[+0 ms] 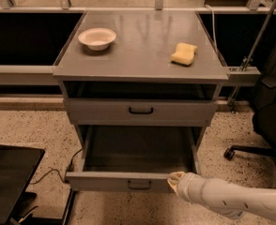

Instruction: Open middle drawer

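The middle drawer (pixel 105 182) is a wide grey metal drawer with a low flat front and a small black loop handle (pixel 139 185). It stands pulled well out of the cabinet and its inside looks empty. My gripper (pixel 176 179), at the end of a white arm that comes in from the lower right, is at the right end of the drawer's front, against its top edge. The drawer above (pixel 141 110) is shut. Anything below the open drawer is hidden.
On the cabinet top (pixel 142 41) are a white bowl (pixel 97 38) at the left and a yellow sponge (pixel 184 54) at the right. A black box (pixel 9 182) stands on the floor at the lower left, with a cable beside it. An office chair base (pixel 250 151) is at the right.
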Action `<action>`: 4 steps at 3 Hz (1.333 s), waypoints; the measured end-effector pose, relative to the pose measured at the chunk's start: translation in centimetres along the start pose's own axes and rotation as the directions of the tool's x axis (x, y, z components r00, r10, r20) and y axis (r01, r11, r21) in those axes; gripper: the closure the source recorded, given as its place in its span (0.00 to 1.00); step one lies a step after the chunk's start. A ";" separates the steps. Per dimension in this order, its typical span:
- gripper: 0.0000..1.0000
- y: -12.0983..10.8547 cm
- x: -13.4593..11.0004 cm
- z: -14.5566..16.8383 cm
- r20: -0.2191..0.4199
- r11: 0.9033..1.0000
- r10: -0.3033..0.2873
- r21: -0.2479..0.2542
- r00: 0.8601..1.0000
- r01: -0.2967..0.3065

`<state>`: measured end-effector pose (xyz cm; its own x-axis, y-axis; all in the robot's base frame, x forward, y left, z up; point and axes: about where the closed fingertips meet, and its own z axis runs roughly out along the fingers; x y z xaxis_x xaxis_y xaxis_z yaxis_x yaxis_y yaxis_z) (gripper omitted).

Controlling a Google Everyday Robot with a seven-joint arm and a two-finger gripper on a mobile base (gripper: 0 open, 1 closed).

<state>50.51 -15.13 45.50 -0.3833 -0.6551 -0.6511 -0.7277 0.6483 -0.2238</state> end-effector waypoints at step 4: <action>0.36 -0.1 -0.1 -0.2 0.002 1.000 -0.003 0.004 1.000 0.003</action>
<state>50.50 -15.16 45.75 -0.3794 -0.6563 -0.6521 -0.7269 0.6475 -0.2287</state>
